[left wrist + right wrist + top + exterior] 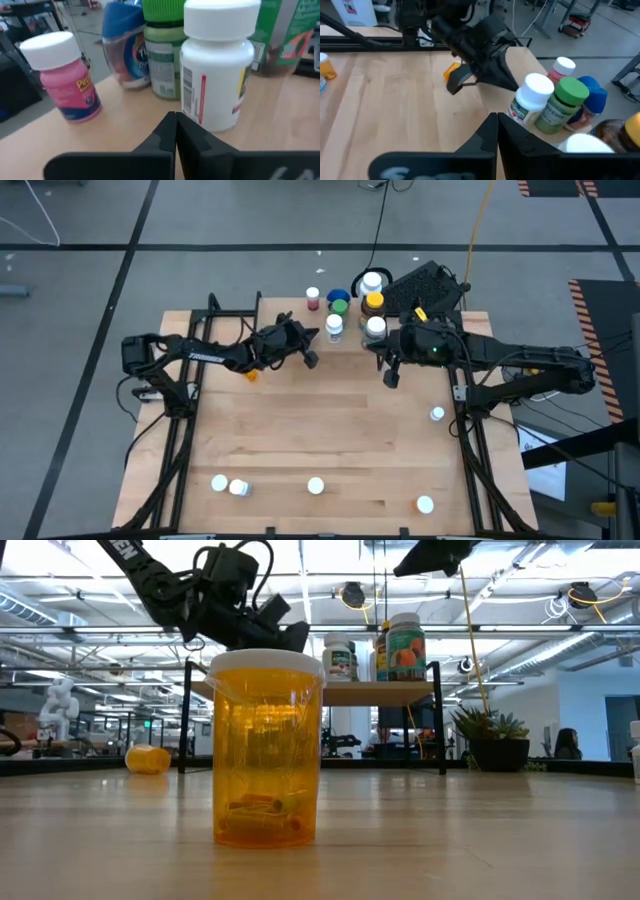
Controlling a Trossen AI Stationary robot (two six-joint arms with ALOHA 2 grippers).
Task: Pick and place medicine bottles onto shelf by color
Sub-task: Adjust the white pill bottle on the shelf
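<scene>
A potted plant point(489, 736) stands in the background.

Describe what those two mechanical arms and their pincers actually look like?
Both are dark, jointed arms. The left arm carries white lettering along one segment, and the right arm shows a small green light near its wrist. Black cables trail beside their bases. The left gripper and right gripper each end in two matte black, wedge-shaped fingers.

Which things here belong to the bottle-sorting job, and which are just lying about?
Job:
shelf; pink bottle, green bottle and white bottle on it; orange bottle nearest the low camera; scattered bottles on the table; left gripper and right gripper, both shut, near the shelf.

Lying about:
potted plant; floor cables.
</scene>
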